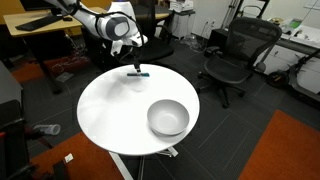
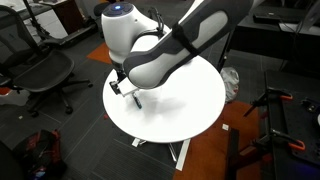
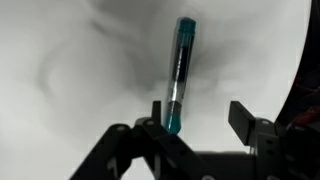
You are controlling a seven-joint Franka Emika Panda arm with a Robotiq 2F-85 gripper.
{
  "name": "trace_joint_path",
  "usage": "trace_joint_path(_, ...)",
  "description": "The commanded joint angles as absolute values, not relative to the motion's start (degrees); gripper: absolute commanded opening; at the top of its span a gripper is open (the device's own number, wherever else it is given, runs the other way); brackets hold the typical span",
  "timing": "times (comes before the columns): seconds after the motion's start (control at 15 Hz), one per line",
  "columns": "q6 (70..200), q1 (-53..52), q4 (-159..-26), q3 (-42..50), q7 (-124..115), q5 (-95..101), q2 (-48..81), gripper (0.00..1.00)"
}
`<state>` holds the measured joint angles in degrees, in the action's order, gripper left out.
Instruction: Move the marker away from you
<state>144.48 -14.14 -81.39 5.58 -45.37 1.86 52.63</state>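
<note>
The marker (image 3: 180, 75), thin with a dark body and a teal end, lies flat on the round white table (image 1: 105, 110). In an exterior view the marker (image 1: 141, 73) sits near the table's far edge. My gripper (image 3: 198, 112) is open just above the table. The marker's teal end is next to one finger and is not clamped. In the exterior views the gripper (image 1: 135, 66) (image 2: 128, 92) hangs low over the table rim (image 2: 195, 100). There the marker is plainly visible.
A white bowl (image 1: 168, 118) stands on the near right part of the table. Black office chairs (image 1: 232, 58) (image 2: 45, 72) and desks stand around the table. The floor has dark carpet with an orange patch (image 1: 290, 150).
</note>
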Motion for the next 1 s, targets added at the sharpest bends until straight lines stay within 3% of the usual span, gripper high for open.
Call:
trace_joint_path(0.0,140.9,-13.5,-79.9,5.0,-44.4,0.2,52.1,0.99)
trace_joint_path(0.87,137.3,-11.0,-89.1,2.7,-35.8,-1.0,42.0,1.00)
trace_joint_path(0.93,138.0,-12.6,-84.9,4.6,-38.7,0.3,45.8,1.00)
